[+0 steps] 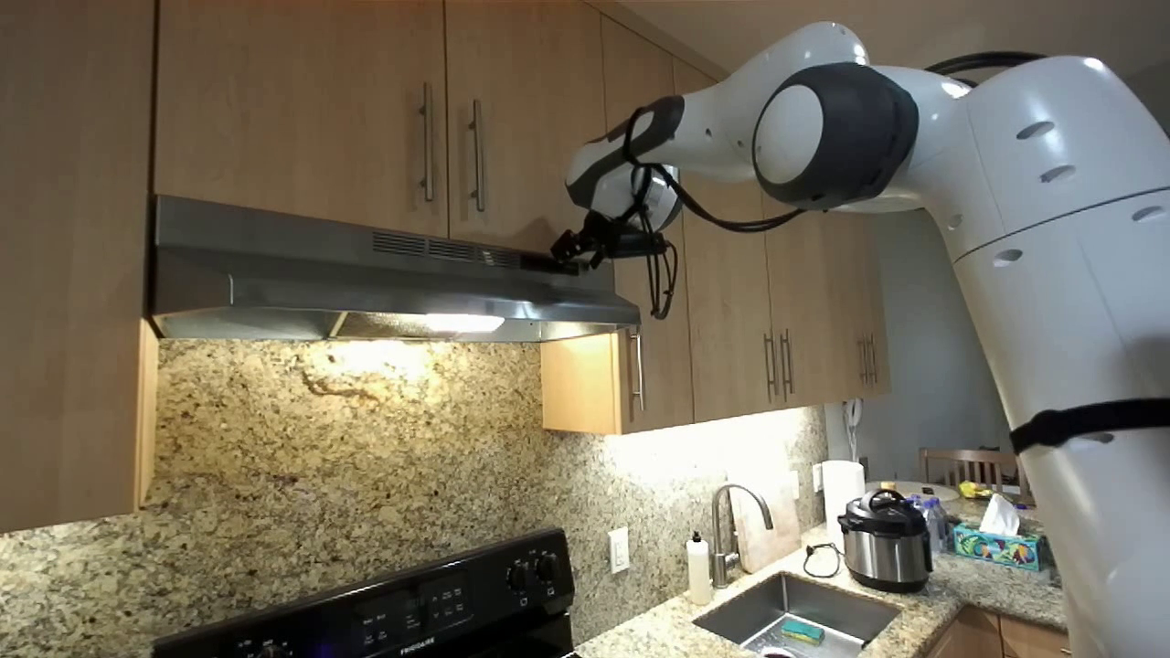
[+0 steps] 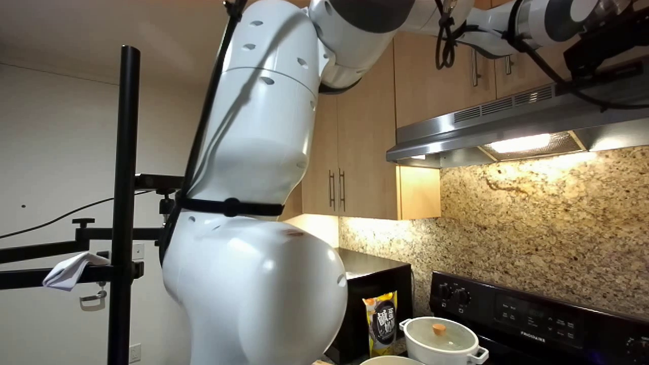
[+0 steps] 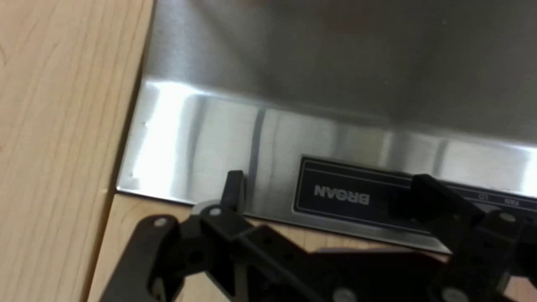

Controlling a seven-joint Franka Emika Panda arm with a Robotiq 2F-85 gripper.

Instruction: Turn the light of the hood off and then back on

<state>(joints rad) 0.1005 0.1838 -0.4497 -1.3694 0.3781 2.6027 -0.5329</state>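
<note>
The steel range hood [image 1: 384, 285] hangs under wood cabinets in both exterior views [image 2: 507, 114]. Its light [image 1: 463, 323] is lit and also glows in an exterior view [image 2: 520, 143]. The black BROAN control panel [image 3: 342, 195] lies on the hood's front in the wrist view, upside down, with FAN and LO labels at its right. No light switch can be made out there. My gripper [image 3: 329, 184] is open and empty, its fingers wide apart. One finger is over bare steel, the other covers part of the panel. In an exterior view the gripper [image 1: 578, 254] is at the hood's right end; contact is unclear.
Cabinet doors [image 1: 530, 119] with bar handles [image 1: 477, 155] rise above the hood. A side cabinet [image 1: 658, 356] adjoins its right end. Below are the black stove [image 1: 393, 603], a white pot [image 2: 441, 337] and the sink [image 1: 795, 608]. Cables [image 1: 663, 274] hang from the wrist.
</note>
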